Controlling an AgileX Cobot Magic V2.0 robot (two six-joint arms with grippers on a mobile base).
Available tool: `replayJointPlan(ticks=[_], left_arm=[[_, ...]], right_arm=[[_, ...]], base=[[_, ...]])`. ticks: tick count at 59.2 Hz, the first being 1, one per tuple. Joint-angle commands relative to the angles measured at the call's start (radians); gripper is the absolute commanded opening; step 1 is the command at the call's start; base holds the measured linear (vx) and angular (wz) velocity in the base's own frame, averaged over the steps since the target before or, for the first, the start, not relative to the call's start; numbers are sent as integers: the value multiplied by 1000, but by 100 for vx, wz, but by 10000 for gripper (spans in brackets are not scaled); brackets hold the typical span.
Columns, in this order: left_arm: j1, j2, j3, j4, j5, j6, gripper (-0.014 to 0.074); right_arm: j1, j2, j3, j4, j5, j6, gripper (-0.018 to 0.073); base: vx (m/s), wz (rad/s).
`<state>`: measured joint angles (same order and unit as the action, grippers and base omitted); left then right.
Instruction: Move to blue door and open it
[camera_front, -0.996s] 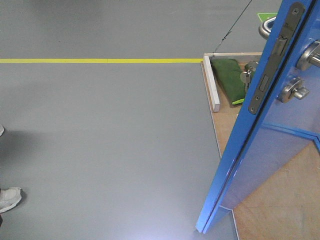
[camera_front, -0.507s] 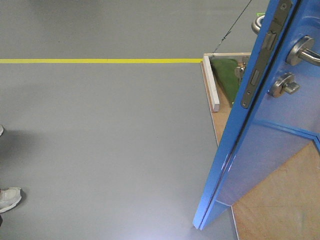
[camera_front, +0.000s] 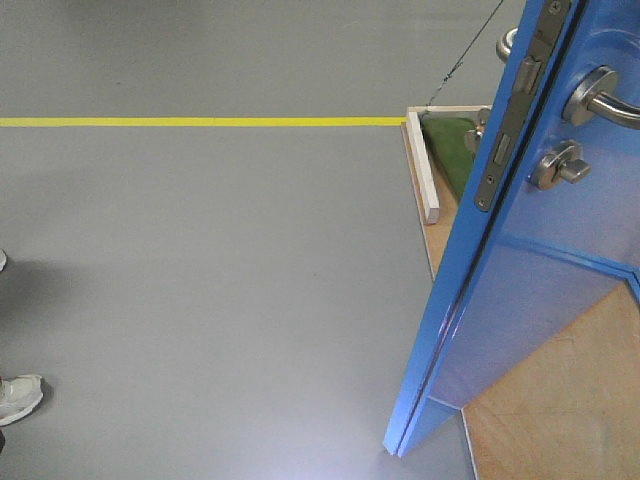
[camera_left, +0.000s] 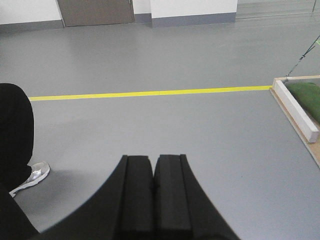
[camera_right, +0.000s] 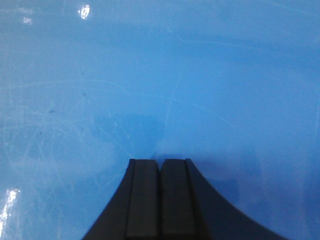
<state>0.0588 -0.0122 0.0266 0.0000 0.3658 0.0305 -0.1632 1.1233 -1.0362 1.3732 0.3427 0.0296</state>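
Observation:
The blue door (camera_front: 520, 300) stands ajar at the right of the front view, its edge turned toward me. Its silver lever handle (camera_front: 600, 100), round thumb-turn lock (camera_front: 556, 165) and grey latch plate (camera_front: 510, 120) show near the top. In the right wrist view the glossy blue door panel (camera_right: 160, 75) fills the frame. My right gripper (camera_right: 161, 162) is shut and empty, its tips close against the panel. My left gripper (camera_left: 153, 159) is shut and empty, held over bare grey floor, away from the door.
A wooden base platform (camera_front: 560, 400) lies under the door, with a white batten (camera_front: 424, 165) and a green bag (camera_front: 455, 145) on it. A yellow floor line (camera_front: 200, 122) crosses the grey floor. A person's shoe (camera_front: 18, 395) and dark leg (camera_left: 12, 135) are at the left.
The door's edge, latch plate and handle have shifted left and up in the front view. The door has swung further. The green bag is more hidden behind it.

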Motion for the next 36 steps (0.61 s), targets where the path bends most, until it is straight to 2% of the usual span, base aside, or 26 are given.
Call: replayJointPlan(ticks=[1, 36], left_arm=[[-8, -15, 4, 0, -78, -3, 70], [-8, -15, 4, 0, -78, -3, 70]], right_arm=[[2, -14, -31, 18, 5, -12, 2], [2, -14, -31, 18, 5, -12, 2]], base=[[0, 0], [2, 2]])
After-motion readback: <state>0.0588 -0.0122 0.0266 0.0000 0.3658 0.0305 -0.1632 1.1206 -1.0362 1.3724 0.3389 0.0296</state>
